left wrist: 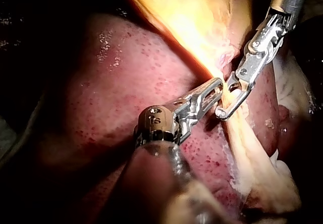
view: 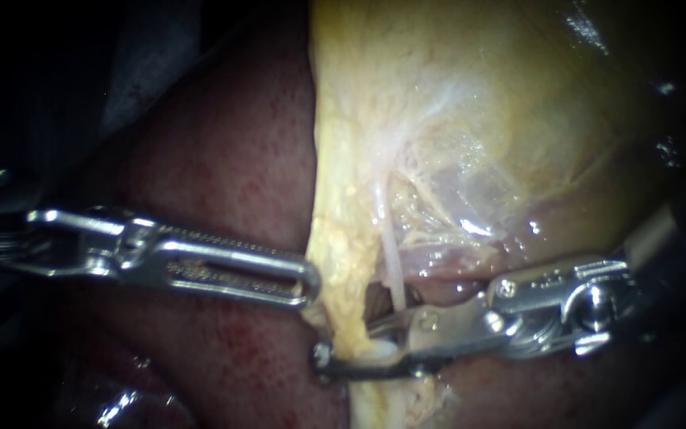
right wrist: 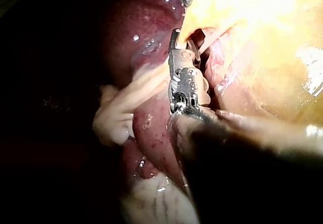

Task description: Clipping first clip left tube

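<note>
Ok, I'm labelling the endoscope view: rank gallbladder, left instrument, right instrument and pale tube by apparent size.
1. gallbladder.
2. left instrument and right instrument: too alike to rank.
3. tube, clearly smallest.

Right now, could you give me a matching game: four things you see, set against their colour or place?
Things:
1 liver
2 gallbladder
3 tube
4 right instrument

Descriptions:
a pale, thin strand
b dark red, speckled
c shiny metal, coming in from the right
d yellowish, glistening

Pairs: 1-b; 2-d; 3-a; 4-c

Two instruments (view: 311,286) (view: 351,342), one tube (view: 391,266), one gallbladder (view: 478,119), one liver (view: 224,159).
</note>
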`<state>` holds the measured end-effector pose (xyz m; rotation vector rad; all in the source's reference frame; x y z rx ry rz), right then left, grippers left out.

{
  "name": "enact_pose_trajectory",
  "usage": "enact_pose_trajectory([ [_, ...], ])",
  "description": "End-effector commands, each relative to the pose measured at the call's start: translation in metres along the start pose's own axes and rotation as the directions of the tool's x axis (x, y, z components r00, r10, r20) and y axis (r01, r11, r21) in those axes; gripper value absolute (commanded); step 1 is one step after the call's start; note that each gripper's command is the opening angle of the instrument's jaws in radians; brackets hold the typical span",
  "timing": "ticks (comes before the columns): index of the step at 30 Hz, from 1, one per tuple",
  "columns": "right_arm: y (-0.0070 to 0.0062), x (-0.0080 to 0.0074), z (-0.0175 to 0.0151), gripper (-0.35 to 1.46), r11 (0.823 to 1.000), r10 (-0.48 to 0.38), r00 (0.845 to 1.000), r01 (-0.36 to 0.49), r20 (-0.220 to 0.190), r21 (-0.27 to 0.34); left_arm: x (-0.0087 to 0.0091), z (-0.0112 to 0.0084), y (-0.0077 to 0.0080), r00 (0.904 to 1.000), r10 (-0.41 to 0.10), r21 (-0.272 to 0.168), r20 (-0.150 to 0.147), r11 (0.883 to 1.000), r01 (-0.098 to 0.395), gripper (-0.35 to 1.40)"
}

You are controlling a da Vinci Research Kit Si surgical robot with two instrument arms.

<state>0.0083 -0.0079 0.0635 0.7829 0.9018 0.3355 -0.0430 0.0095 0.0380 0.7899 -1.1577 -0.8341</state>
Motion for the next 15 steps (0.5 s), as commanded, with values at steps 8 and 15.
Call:
enact_pose_trajectory([
  [8, -0.0002, 0.0, 0.0001, -0.35, 1.0, -0.002, 1.0, 0.002, 0.001, 0.003, 0.0, 0.0001, 0.0001, 1.0, 0.0, -0.001, 0.0, 1.0, 0.0, -0.35],
  [15, -0.0003, 0.0, 0.0001, -0.35, 1.0, 0.003, 1.0, -0.003, 0.001, 0.004, 0.0, 0.0001, 0.0001, 1.0, 0.0, 0.0, 0.0, 1.0, 0.0, -0.35],
])
